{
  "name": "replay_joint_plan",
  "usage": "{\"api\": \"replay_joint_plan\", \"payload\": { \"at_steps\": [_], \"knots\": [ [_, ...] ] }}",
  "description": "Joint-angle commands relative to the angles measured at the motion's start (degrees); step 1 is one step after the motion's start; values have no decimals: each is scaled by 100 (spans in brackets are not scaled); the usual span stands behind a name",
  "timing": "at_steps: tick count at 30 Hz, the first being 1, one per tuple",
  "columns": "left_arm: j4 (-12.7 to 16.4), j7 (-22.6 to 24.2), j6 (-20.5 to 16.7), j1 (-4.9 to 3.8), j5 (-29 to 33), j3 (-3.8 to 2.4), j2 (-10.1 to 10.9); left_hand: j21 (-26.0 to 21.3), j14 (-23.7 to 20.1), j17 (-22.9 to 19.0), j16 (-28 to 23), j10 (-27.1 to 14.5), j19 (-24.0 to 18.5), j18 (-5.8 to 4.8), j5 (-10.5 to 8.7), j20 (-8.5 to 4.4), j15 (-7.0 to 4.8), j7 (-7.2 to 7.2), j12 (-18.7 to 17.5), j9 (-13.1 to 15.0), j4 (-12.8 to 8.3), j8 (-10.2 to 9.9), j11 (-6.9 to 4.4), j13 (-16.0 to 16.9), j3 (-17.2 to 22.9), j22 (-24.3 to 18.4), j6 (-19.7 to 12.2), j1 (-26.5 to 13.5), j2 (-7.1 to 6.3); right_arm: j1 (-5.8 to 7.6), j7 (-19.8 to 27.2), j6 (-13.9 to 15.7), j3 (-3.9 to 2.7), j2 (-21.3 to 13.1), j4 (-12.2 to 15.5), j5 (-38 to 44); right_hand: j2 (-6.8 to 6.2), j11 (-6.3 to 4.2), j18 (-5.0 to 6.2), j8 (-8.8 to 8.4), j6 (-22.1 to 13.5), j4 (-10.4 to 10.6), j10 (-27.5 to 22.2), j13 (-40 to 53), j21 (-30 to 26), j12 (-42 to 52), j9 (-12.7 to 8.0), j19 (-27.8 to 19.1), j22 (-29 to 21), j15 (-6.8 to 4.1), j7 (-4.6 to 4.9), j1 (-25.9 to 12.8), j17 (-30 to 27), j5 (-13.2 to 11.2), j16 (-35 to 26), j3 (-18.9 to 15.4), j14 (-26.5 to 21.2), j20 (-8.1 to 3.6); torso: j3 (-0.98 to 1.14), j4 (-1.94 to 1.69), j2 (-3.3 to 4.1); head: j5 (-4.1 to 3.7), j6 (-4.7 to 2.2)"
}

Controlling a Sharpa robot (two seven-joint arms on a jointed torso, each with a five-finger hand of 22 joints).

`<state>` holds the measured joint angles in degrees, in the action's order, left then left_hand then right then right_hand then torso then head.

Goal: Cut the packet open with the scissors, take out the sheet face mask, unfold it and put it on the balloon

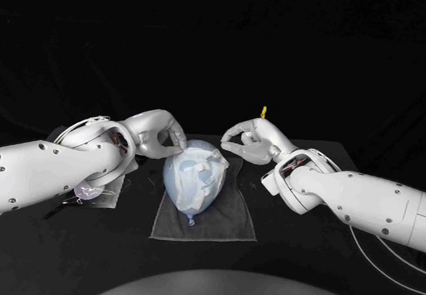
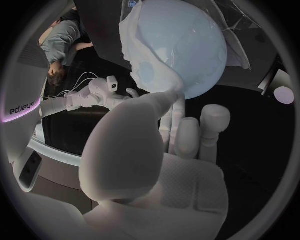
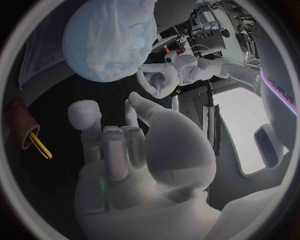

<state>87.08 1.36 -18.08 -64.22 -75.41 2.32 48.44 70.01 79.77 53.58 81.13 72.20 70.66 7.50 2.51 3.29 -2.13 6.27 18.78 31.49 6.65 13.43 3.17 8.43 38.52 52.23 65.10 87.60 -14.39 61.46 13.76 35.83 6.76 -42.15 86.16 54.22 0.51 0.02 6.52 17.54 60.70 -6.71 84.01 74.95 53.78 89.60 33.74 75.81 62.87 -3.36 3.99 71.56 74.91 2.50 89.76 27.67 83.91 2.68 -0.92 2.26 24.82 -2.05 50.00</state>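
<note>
The pale blue balloon (image 1: 193,184) lies on a grey cloth (image 1: 205,224) at the table's middle. The white sheet mask (image 1: 204,162) is draped over most of its upper face, also seen as the mask (image 2: 140,45) and the mask (image 3: 119,35). My left hand (image 1: 159,137) is against the balloon's far left side. Its thumb and fingers (image 2: 181,117) reach the mask's edge, and whether they pinch it I cannot tell. My right hand (image 1: 247,140) hovers just right of the balloon, apart from it, fingers loosely curved and holding nothing. The scissors' yellow handle (image 1: 263,111) stands behind it.
A clear crumpled packet (image 1: 95,194) lies on the table under my left arm. In the right wrist view the scissors (image 3: 39,145) stick out of a brown holder (image 3: 19,129). Both forearms flank the cloth closely.
</note>
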Motion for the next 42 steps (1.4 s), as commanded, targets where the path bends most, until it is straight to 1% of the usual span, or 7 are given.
{"api": "replay_joint_plan", "payload": {
  "at_steps": [1,13,18,22,25,32,42],
  "knots": [
    [55,393,-475,-1,208,-7,24,36,54,29,-25,192,41,-21,37,-5,-6,-11,-31,69,-97,33,-139,57,147,31,19,-120,4,3,11,-28,-6,3,7,26,36,-28,107,32,46,3,599,1505,13,40,164,-1,6,-35,-3,5,1509,29,24,25,609,-22,-1,-1,3,19,0],
    [233,523,-534,-11,354,-59,157,79,69,69,-43,201,55,-25,43,-17,-10,-12,-18,262,-373,81,-141,218,458,80,-19,-411,-3,5,-228,-318,-6,28,-110,-14,54,-7,160,58,-87,46,599,1505,-309,40,219,-150,-213,-18,22,-97,1509,28,24,83,609,-17,-1,-1,-7,13,0],
    [280,465,-363,-16,374,-69,191,74,61,49,-58,191,40,-21,44,-19,-9,-11,-14,323,-444,93,-139,268,527,62,-37,-485,2,20,-419,-658,-6,97,-310,-42,-181,326,225,-472,-974,98,197,1096,-1065,-515,22,-562,-704,256,429,-311,1256,14,-44,-92,533,154,3,-1,-2,16,0],
    [253,340,-324,-18,464,-70,210,-28,15,-13,-94,26,-75,6,33,0,27,51,-71,383,-461,64,-96,306,494,-110,-145,-641,-21,32,-503,-880,-5,165,-437,72,-297,464,243,-722,-1177,87,101,1021,-1240,-613,-120,-664,-805,378,564,-334,1167,26,-67,-182,499,257,9,-1,-1,4,0],
    [215,232,-303,-19,505,-70,212,-202,19,180,-53,-211,-241,34,24,76,103,97,-163,388,-357,-63,-22,322,203,-346,-421,-889,-47,36,-546,-999,-4,215,-507,202,-345,500,258,-800,-1225,78,59,990,-1317,-652,-170,-710,-850,414,600,-335,1130,26,-76,-229,484,295,7,-2,-6,0,0],
    [83,-162,-95,-18,409,-58,154,-838,-526,-702,-313,-1056,-757,169,34,346,387,359,-230,255,-100,-387,283,390,-1139,-1189,-1310,-1382,-223,39,-612,-1157,-4,308,-636,499,-393,529,285,-877,-1236,36,18,962,-1402,-682,-226,-766,-897,445,626,-286,1089,26,-84,-277,466,341,3,-1,-1,-14,0],
    [17,-471,222,-12,59,-24,76,-1019,-715,-899,-271,-1550,-797,207,37,393,403,357,511,164,498,-18,291,730,-2773,-1375,-1457,-644,145,39,-626,-1265,1,412,-744,589,-410,545,295,-923,-1244,32,5,956,-1410,-686,-258,-778,-893,460,642,-282,1080,26,-86,-318,460,366,5,-4,3,-8,0]
  ]
}}
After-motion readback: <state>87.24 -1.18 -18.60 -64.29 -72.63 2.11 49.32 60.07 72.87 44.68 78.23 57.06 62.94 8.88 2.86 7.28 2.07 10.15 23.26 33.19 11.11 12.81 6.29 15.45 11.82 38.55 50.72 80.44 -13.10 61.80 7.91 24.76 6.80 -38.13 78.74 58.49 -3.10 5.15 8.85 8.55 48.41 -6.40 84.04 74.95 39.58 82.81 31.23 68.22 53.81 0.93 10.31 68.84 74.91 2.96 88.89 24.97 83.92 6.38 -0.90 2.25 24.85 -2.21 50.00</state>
